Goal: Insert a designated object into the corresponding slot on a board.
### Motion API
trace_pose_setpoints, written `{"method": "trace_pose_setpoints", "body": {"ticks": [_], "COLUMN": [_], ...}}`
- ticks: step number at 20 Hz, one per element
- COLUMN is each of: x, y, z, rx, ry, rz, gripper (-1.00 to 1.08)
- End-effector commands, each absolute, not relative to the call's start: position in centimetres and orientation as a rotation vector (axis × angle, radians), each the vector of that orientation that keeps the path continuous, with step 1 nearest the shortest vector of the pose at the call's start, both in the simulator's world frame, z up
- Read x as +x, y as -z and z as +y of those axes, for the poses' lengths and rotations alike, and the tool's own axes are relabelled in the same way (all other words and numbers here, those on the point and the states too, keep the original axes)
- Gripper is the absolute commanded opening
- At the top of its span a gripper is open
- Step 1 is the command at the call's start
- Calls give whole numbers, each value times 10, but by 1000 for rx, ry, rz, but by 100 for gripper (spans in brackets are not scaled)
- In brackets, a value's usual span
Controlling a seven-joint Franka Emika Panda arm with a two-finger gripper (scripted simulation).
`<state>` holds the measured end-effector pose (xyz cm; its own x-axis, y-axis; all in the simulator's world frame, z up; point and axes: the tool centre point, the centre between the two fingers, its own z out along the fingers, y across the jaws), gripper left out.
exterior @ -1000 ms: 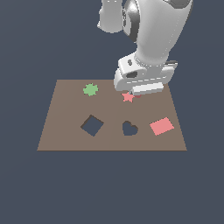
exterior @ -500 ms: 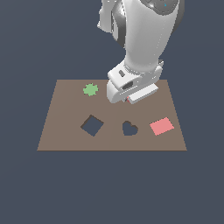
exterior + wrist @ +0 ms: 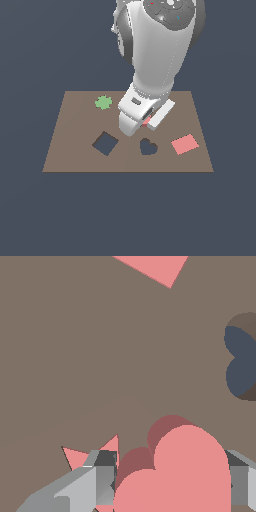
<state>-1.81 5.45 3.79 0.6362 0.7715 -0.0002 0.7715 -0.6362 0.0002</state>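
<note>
On the board (image 3: pixel 75 150), the heart slot (image 3: pixel 148 147) lies between two neighbours — square hole (image 3: pixel 105 143) and square (image 3: pixel 184 144).

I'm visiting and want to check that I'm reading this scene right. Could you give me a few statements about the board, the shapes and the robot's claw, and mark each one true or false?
1. The heart block sits between the gripper fingers. True.
2. The heart block already fills the heart slot. False: the slot is still a dark, empty hole, and the block is apart from it.
3. The board has two dark holes, the heart slot and a square hole. True.
4. The green shape lies inside the square hole. False: it lies flat on the board, nearer the far edge.
5. The pink-red square lies on the exterior view's right of the heart slot. True.
</note>
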Motion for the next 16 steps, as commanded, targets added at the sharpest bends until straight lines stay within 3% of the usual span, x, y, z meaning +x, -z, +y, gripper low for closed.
{"method": "trace_pose_setpoints", "body": {"ticks": [1, 16], "x": [-8, 50], "y": [-39, -40], "z": [51, 52], "rx": [2775, 2338], "ry": [-1, 1], "rz": [1472, 2098], "gripper": [-100, -100]}}
